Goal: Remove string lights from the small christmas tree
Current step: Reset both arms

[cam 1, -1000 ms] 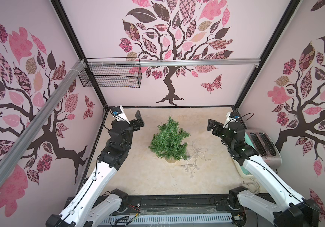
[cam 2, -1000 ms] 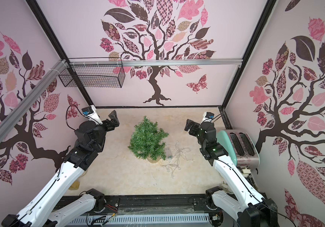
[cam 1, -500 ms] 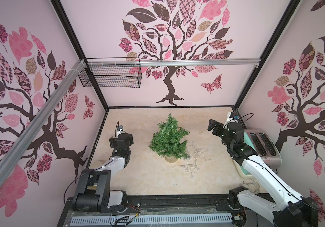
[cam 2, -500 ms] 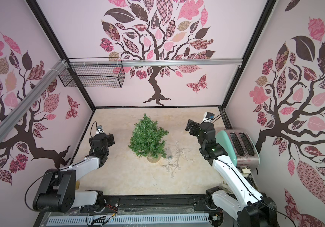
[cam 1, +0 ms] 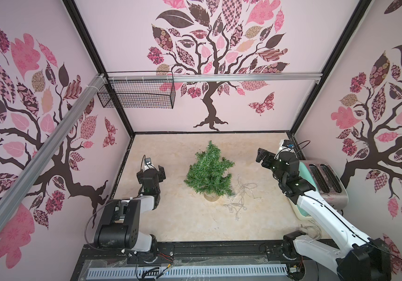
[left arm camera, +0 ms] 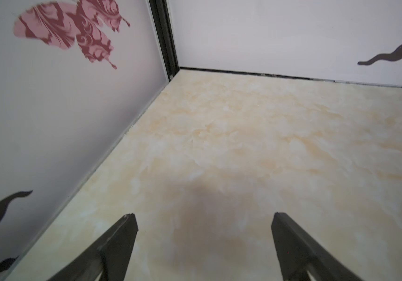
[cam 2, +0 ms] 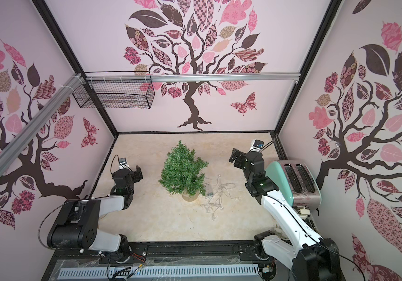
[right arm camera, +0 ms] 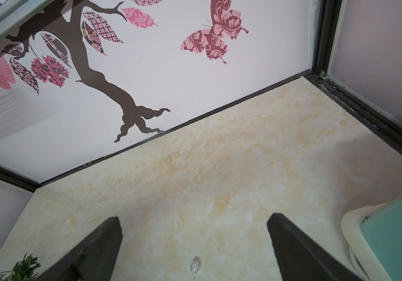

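The small christmas tree (cam 1: pixel 209 171) (cam 2: pixel 183 170) stands upright mid-table on its light-wood log base (cam 1: pixel 211 196). The string lights (cam 1: pixel 240 194) (cam 2: pixel 217 197) lie in a loose silvery tangle on the table, just right of the tree's base. I see no strand on the branches. My left gripper (cam 1: pixel 150 172) (cam 2: pixel 129 174) (left arm camera: pixel 204 219) hangs open and low, left of the tree, over bare table. My right gripper (cam 1: pixel 264 159) (cam 2: pixel 237 161) (right arm camera: pixel 192 221) is open, raised to the right of the tree. One clear bulb (right arm camera: pixel 194 267) lies below its jaws.
A mint and pink toaster (cam 1: pixel 324 180) (cam 2: pixel 297 182) (right arm camera: pixel 394 238) stands against the right wall beside my right arm. A black wire basket (cam 1: pixel 136 93) (cam 2: pixel 114 96) hangs from the aluminium rail at the back left. Walls close in three sides.
My left arm has folded back and down from its raised reach toward the tree to a low pose near the left wall. The right arm, tree and lights have not moved.
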Action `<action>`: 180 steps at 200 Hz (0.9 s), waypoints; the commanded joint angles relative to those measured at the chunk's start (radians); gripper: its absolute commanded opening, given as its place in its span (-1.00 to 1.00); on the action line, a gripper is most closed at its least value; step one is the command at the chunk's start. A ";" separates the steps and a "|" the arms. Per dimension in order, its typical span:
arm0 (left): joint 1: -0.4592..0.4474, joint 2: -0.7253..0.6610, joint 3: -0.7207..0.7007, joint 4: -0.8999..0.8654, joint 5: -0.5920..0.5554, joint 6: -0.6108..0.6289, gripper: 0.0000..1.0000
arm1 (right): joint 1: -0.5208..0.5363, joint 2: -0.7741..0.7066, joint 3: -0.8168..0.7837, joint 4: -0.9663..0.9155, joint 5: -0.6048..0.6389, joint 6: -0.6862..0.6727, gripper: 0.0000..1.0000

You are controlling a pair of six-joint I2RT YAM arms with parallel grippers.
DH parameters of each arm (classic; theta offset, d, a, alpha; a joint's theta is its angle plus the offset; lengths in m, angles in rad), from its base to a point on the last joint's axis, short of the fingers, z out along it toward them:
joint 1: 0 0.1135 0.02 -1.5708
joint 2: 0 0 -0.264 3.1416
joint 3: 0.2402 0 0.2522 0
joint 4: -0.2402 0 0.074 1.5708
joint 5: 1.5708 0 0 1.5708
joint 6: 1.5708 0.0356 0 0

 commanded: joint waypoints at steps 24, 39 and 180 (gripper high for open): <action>0.006 0.058 -0.003 0.155 0.043 -0.012 0.96 | -0.002 -0.009 -0.069 0.157 -0.048 -0.089 1.00; 0.007 0.043 0.000 0.127 0.050 -0.015 0.96 | -0.002 0.001 -0.088 0.199 -0.049 -0.111 1.00; 0.007 0.049 0.004 0.133 0.046 -0.016 0.97 | -0.068 0.380 -0.272 0.645 0.166 -0.451 0.99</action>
